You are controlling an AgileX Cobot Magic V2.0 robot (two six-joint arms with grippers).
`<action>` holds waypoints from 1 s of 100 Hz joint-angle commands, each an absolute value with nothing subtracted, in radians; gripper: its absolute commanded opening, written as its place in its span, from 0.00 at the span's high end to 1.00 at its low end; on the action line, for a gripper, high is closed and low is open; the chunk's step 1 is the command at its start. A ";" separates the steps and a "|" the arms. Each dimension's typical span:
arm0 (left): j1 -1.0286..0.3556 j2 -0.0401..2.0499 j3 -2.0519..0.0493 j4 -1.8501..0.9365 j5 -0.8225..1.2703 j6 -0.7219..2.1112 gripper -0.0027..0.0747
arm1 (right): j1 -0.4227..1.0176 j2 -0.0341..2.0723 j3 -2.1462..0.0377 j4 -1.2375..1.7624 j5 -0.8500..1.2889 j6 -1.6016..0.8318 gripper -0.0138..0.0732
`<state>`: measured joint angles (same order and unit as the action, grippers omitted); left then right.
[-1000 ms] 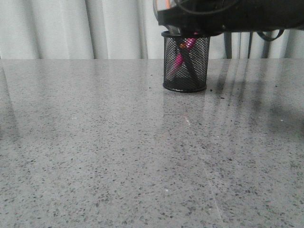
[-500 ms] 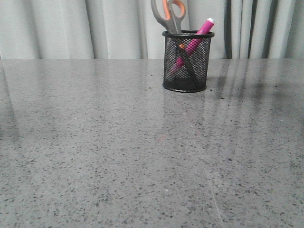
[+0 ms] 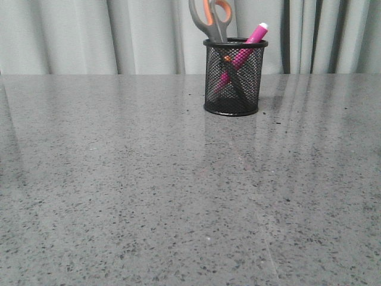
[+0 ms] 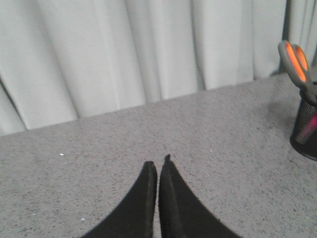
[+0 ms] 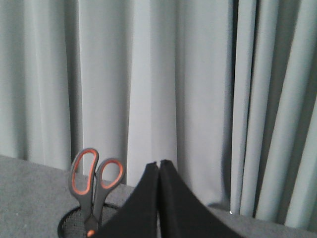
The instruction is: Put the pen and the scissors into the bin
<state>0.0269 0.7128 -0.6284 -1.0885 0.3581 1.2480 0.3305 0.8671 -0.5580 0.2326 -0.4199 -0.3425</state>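
Note:
The black wire-mesh bin (image 3: 233, 77) stands upright at the far middle of the table. The pink pen (image 3: 250, 43) leans inside it, its white end above the rim. The grey scissors (image 3: 211, 19) stand in it with the orange-lined loops up. In the left wrist view the scissors (image 4: 297, 64) and bin (image 4: 306, 130) sit at the frame's edge, well apart from my left gripper (image 4: 158, 162), which is shut and empty above the table. In the right wrist view my right gripper (image 5: 159, 162) is shut and empty, beside the scissors (image 5: 91, 181) and bin rim (image 5: 74, 224). Neither gripper shows in the front view.
A grey speckled tabletop (image 3: 149, 179) fills the front view. Pale pleated curtains (image 3: 89, 36) hang close behind the table's far edge, right behind the bin.
Earlier a black arm covered the top of the bin in the front view. It has withdrawn out of that view, leaving the scissors and pen standing in the bin.

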 commanded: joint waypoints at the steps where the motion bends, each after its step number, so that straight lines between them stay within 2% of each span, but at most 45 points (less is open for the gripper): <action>1: 0.030 0.640 -0.602 -1.219 0.282 1.340 0.99 | 0.317 0.774 -0.511 0.224 -0.454 -0.377 0.93; 49: 0.030 0.200 -0.221 -1.449 0.194 1.401 0.99 | 0.311 0.384 -0.138 0.227 -0.443 -0.381 0.93; 72: 0.030 0.045 -0.125 -1.469 0.196 1.401 0.99 | 0.311 0.298 -0.115 0.236 -0.379 -0.381 0.93; 100: 0.030 0.027 -0.112 -1.493 0.198 1.401 0.99 | 0.311 0.296 -0.115 0.236 -0.355 -0.381 0.93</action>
